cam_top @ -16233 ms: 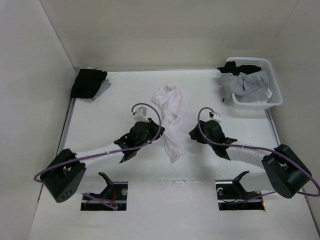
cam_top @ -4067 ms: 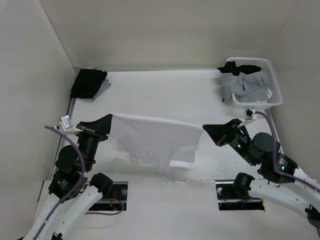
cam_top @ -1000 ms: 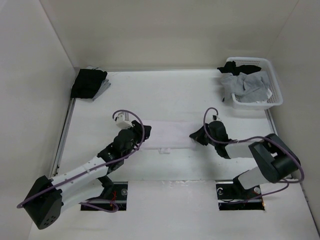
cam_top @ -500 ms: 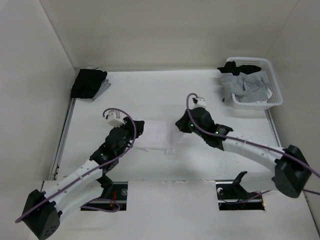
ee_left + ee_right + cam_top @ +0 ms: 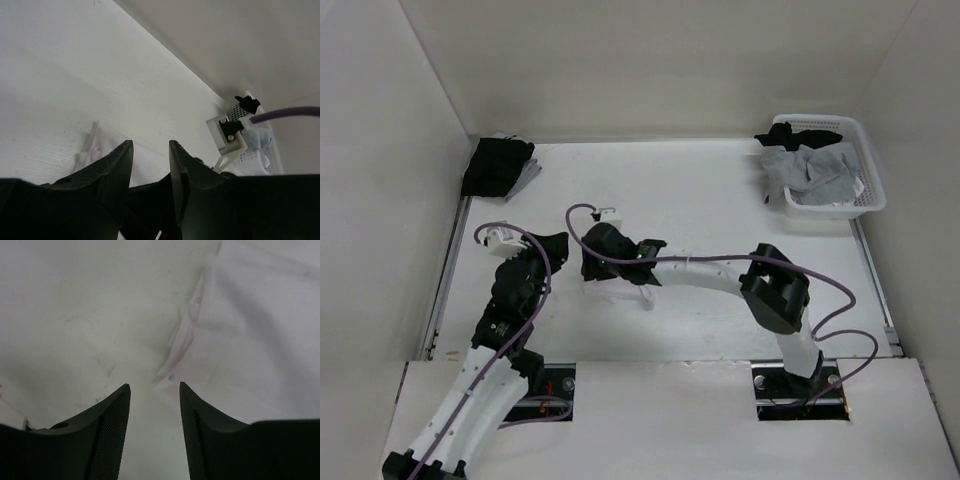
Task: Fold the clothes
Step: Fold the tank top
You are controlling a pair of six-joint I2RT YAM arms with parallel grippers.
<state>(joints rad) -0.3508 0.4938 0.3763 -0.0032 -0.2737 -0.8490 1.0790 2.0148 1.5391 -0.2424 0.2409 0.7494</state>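
The white T-shirt [image 5: 250,335] lies just beyond the right jaws, parted and empty; left jaws, parted too, hold nothing.

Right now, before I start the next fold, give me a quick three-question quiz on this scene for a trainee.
1. True or false: the right arm's jaws are clamped on the white T-shirt.
2. Where on the table does the basket stand? A) far right corner B) far left corner C) between the arm bases
3. In a few words: what lies at the far left corner?
Key: 1 false, the jaws stand open at the shirt's edge, gripping nothing. 2 A. 3 the black cloth pile.
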